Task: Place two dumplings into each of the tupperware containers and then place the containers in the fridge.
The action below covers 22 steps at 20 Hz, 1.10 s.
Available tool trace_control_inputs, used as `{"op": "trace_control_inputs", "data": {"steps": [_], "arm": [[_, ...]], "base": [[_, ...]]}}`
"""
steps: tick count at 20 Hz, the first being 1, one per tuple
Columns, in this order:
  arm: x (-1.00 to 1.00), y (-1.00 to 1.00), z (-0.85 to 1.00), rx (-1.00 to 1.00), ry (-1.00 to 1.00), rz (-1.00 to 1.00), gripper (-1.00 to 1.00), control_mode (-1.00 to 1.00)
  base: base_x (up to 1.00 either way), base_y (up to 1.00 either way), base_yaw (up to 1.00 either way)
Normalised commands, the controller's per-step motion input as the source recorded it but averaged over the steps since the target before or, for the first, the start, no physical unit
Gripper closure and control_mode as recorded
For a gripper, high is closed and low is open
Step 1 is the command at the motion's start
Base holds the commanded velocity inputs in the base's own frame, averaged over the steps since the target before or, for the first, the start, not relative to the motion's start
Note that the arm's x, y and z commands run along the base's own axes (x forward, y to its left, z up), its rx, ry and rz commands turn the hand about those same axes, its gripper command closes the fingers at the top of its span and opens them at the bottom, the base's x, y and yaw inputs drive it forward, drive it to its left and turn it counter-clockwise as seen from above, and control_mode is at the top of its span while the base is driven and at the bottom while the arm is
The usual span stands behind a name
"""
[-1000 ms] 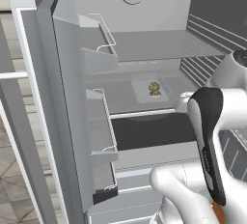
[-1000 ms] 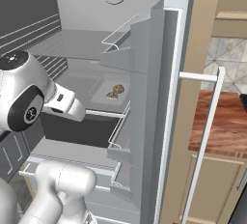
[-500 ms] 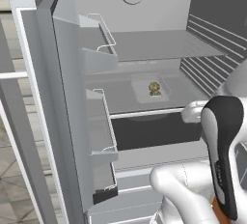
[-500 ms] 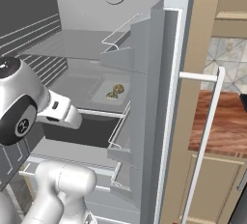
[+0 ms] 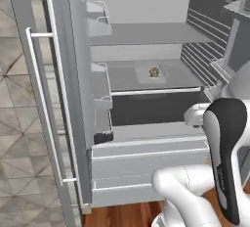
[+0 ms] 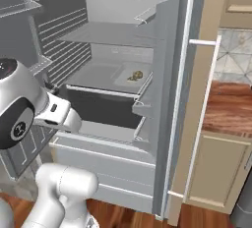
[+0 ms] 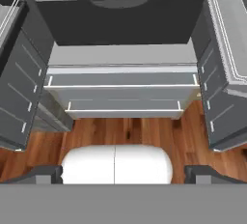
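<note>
The tall grey metallic fridge stands open, its pale grey tupperware tray holding speckled greenish-tan dumplings on the middle shelf, at twelve o'clock from the arm. The hand view looks down on grey drawer fronts and wooden floor, with the claw spread wide and empty.

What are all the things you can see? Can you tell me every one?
fridge: one, grey, doors open, straight ahead of the robot
shelves: pale grey, inside the fridge
door racks: pale grey, on the inside of the open doors
drawers: two, pale grey, at the bottom of the fridge
tupperware container: one, pale grey, on the middle shelf
dumplings: greenish-tan, in that container; too small to count
door handle: white, long, on the fridge door
cabinet: tan, beside the fridge
floor: brown wood, below the fridge
gripper: one, dark fingertips, open, holding nothing
</note>
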Motion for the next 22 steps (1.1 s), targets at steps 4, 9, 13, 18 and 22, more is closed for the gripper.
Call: {"op": "trace_control_inputs", "data": {"steps": [4, 9, 13, 18, 22], "arm": [[0.00, 0.00, 0.00, 0.00, 0.00, 0.00, -1.00, 1.00], [0.00, 0.00, 0.00, 0.00, 0.00, 0.00, -1.00, 1.00], [0.00, 0.00, 0.00, 0.00, 0.00, 0.00, -1.00, 1.00], [0.00, 0.00, 0.00, 0.00, 0.00, 0.00, -1.00, 1.00], [0.00, 0.00, 0.00, 0.00, 0.00, 0.00, -1.00, 1.00]], "base": [[-0.41, -0.07, 0.80], [-0.34, -0.22, 0.96], [-0.22, -0.01, 1.00], [-0.21, 0.26, 0.96], [-0.22, 0.89, 0.82]]}}
